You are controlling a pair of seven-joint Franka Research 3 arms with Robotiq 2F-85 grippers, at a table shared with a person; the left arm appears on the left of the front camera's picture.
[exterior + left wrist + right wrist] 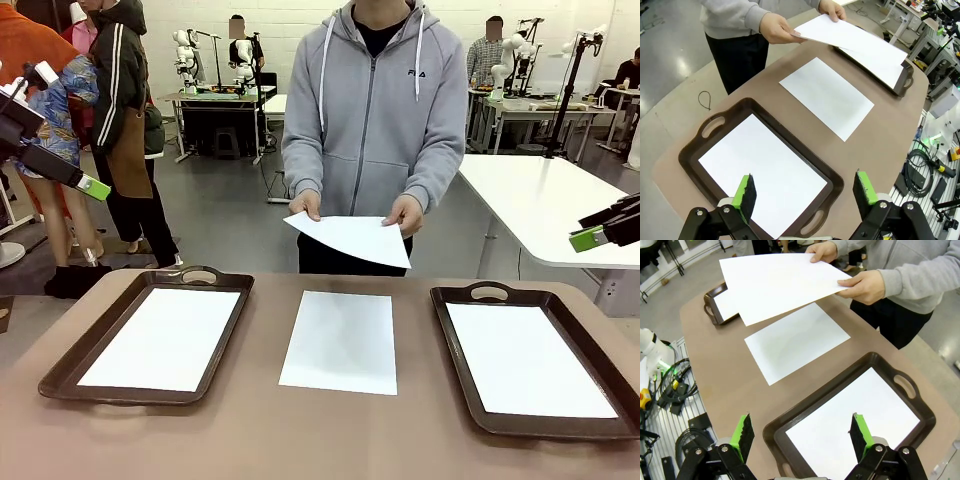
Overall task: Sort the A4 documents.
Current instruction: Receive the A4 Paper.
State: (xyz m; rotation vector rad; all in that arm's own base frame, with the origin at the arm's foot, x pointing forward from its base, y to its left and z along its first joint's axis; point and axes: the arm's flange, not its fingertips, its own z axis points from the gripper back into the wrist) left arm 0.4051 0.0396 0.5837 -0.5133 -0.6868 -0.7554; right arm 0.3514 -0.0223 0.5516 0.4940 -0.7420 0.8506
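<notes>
One A4 document (340, 342) lies flat on the brown table between two dark brown trays. The left tray (70, 368) carries a white sheet (165, 338), and so does the right tray (600, 352), its sheet (525, 360) lying flat inside. A person in a grey hoodie at the far side holds another sheet (352, 239) in both hands above the table's far edge. My left gripper (805, 192) hangs open above the left tray (790, 142). My right gripper (802, 436) stands open above the right tray (840, 385). In the front view both grippers' green-padded fingertips (95, 187) (587, 238) sit high at the picture's sides.
The table (260, 430) has rounded corners and bare brown surface around the trays. Cables and gear (670, 385) lie on a metal frame beside the table's end. A white table (540, 200) stands behind at the right, with other people farther back.
</notes>
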